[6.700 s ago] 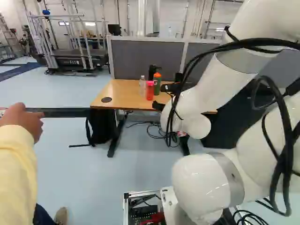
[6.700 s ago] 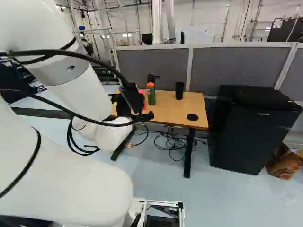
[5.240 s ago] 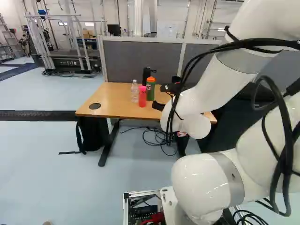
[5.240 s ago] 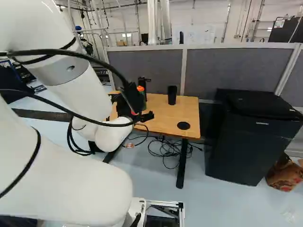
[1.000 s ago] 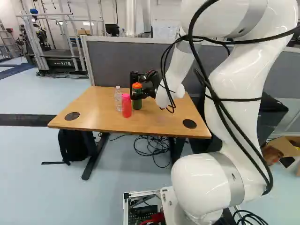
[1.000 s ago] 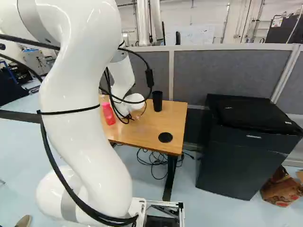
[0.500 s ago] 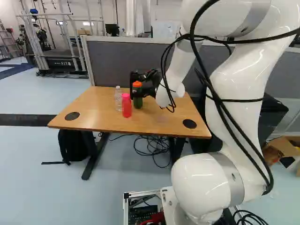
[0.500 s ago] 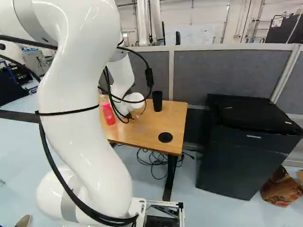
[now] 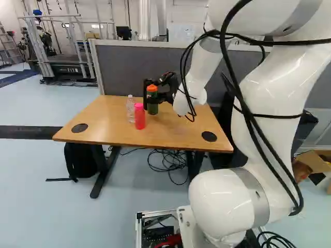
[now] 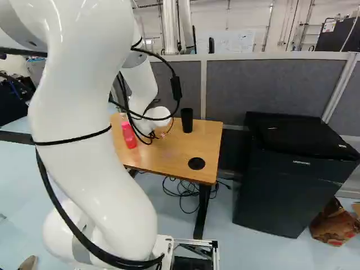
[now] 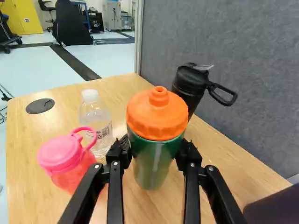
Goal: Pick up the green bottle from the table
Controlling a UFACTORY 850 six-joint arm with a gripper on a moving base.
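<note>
Wrist view: the green bottle [image 11: 150, 170] sits between the gripper's [image 11: 154, 150] two fingers, pinched from both sides below its orange cap [image 11: 157, 116], long axis upright, so straight up looks right. Whether its base touches the table [image 9: 178, 129], I can't tell; the arm [image 10: 84, 112] hides it in the right base view.
</note>
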